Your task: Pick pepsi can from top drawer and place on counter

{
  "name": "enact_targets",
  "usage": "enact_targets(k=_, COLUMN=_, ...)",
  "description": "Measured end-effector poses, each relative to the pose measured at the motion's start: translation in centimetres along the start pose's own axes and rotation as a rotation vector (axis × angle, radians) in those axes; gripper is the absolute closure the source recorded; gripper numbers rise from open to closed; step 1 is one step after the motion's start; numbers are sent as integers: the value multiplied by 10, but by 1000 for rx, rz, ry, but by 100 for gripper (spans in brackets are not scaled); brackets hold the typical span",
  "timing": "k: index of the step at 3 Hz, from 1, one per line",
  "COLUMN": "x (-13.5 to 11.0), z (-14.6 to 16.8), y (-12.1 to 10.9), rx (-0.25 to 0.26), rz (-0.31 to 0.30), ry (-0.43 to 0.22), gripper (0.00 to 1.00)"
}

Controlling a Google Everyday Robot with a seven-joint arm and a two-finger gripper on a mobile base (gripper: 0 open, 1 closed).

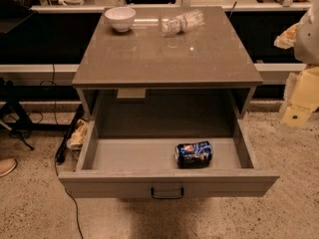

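Note:
The pepsi can [194, 153] lies on its side on the floor of the top drawer [164, 182], right of centre and near the front panel. The drawer is pulled fully open; its dark handle [167, 193] sits at the centre of the front. The counter [167, 49] is the glossy grey-brown top of the cabinet behind the drawer. My gripper [300, 99] is a pale yellowish shape at the right edge of the view, beside the cabinet's right side, well to the right of and above the can, and holds nothing that shows.
A white bowl [120, 18] stands at the counter's back left. A clear plastic water bottle [182, 22] lies at its back centre. Cables [65, 148] and clutter lie on the floor left of the cabinet. A pale ledge [35, 68] runs behind.

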State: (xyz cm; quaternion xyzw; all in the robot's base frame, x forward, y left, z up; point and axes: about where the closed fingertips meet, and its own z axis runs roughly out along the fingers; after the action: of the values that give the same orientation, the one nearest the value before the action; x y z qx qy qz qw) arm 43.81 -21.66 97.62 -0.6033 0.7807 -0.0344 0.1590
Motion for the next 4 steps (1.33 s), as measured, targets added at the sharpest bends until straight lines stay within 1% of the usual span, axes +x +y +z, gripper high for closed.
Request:
enact_targets(k=1, x=0, z=0, y=0, rx=0, rz=0, ry=0, gripper=0)
enact_targets(k=2, x=2, z=33, y=-20, rx=-29, rz=-35, ry=-60, gripper=0)
enact_targets(k=3, x=7, z=110, y=-41, rx=-131, rz=-69, ry=-157, gripper=0)
enact_targets(k=4, x=7, z=111, y=-41, rx=-131, rz=-69, ry=-157, gripper=0)
